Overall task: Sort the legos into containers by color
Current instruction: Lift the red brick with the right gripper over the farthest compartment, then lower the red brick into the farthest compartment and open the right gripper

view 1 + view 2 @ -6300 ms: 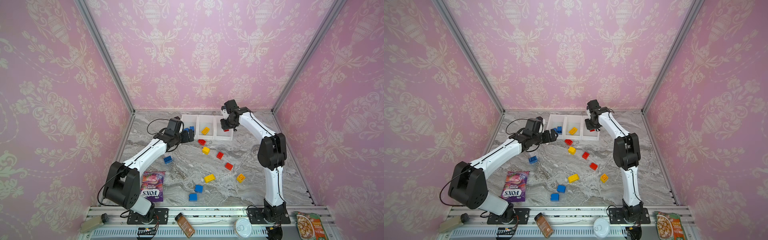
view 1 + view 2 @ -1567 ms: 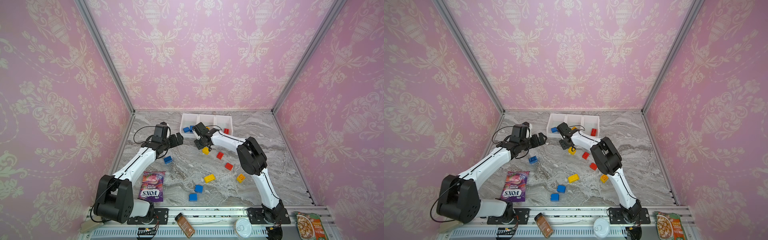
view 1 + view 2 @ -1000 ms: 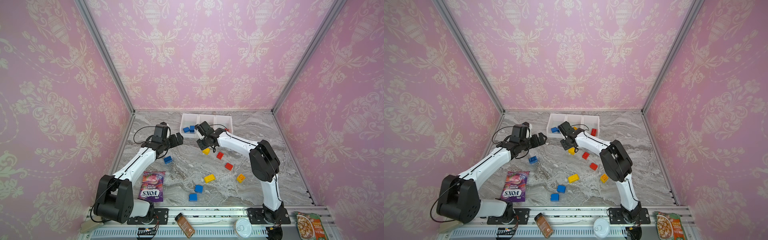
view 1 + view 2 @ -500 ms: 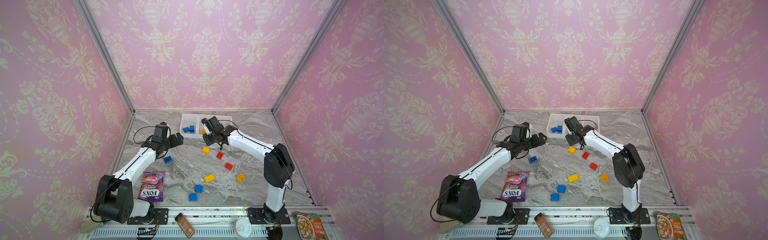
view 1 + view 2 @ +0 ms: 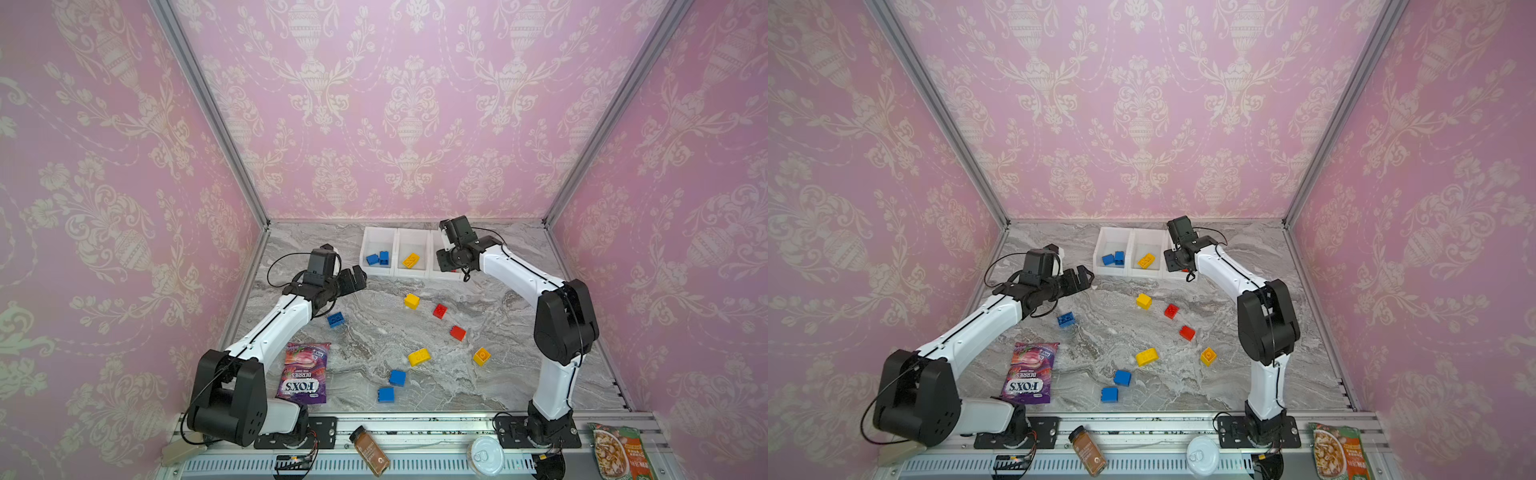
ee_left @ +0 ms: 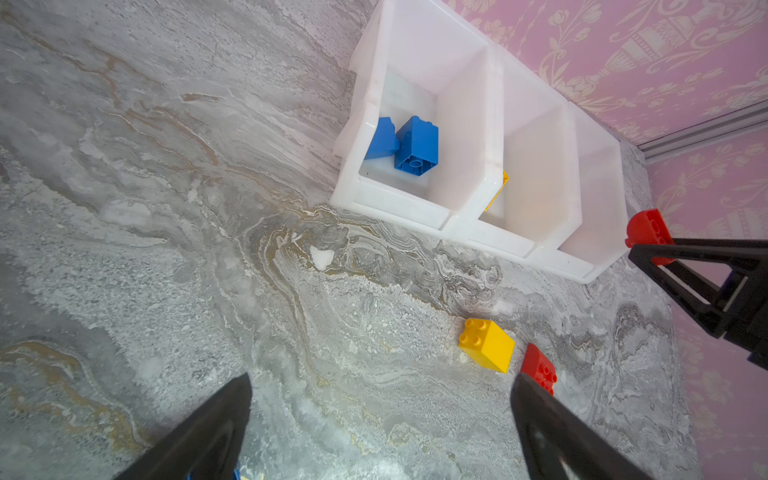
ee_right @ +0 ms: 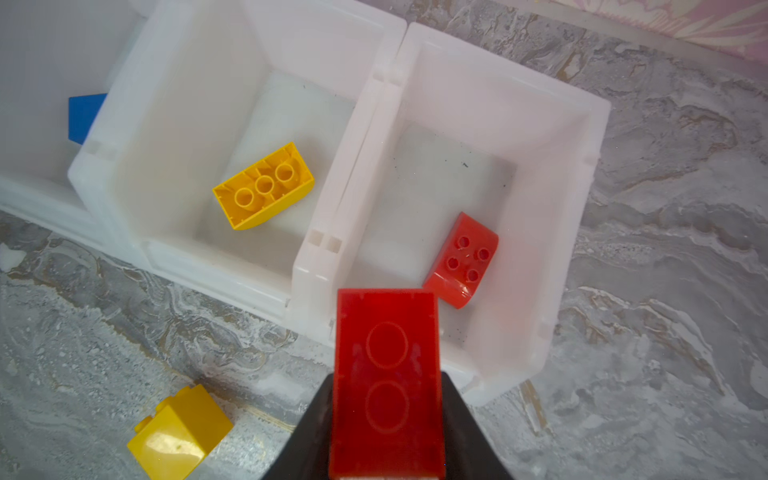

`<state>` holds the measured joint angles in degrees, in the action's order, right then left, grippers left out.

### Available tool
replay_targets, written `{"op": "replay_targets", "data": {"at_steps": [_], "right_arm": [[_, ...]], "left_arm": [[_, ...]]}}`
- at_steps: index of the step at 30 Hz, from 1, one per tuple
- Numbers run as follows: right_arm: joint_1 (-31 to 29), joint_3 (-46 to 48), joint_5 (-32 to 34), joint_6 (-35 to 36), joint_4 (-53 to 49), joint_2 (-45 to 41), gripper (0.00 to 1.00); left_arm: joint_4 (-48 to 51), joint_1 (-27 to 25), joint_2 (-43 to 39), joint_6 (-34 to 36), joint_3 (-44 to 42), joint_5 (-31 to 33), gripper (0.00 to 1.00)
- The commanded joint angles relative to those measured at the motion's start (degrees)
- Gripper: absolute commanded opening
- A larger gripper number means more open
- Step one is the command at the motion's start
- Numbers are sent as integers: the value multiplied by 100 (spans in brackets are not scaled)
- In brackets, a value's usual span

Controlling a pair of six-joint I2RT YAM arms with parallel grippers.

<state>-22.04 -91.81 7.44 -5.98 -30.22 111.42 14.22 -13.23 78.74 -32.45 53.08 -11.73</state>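
Three joined white containers (image 5: 397, 245) stand at the back. The left one holds two blue legos (image 5: 378, 258), the middle one a yellow lego (image 7: 262, 187), and the right one a red lego (image 7: 461, 259). My right gripper (image 7: 387, 382) is shut on an oblong red lego (image 7: 386, 332), which hangs over the front wall of the right container (image 7: 490, 104). My left gripper (image 6: 380, 380) is open and empty above bare table, left of the containers. A blue lego (image 5: 336, 319) lies below its arm. A yellow lego (image 5: 411, 300), a red lego (image 5: 439, 310) and several more lie loose mid-table.
A purple Fox's candy bag (image 5: 303, 372) lies by the left arm's base. A spice bottle (image 5: 369, 449), a round white tub (image 5: 486, 455) and a food packet (image 5: 619, 453) sit on the front rail. Pink walls close in three sides.
My right gripper has carried the red lego from beside the loose yellow lego up and right to the right container's front. The left arm has moved a little to the left.
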Motion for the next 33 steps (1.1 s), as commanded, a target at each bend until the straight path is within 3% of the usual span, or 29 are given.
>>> {"op": "replay_targets", "data": {"at_steps": [1, 10, 13, 17, 28, 33], "right_arm": [[92, -415, -37, 10, -184, 424, 36], [190, -1312, -7, -89, -558, 1327, 38], [192, -1392, 20, -155, -595, 1413, 49], [192, -1328, -35, -196, -530, 1332, 62], [183, -992, -297, -289, -394, 841, 68], [115, -619, -523, -300, -306, 382, 82]], "left_arm": [[67, 44, 0, -28, 71, -102, 99], [102, 48, -63, -20, -37, -62, 99], [123, 43, -62, -42, -46, -40, 99], [161, 41, -43, -25, -18, -14, 99], [257, 42, 62, -15, 70, 32, 99], [506, 44, 80, 44, 97, 131, 99]]}}
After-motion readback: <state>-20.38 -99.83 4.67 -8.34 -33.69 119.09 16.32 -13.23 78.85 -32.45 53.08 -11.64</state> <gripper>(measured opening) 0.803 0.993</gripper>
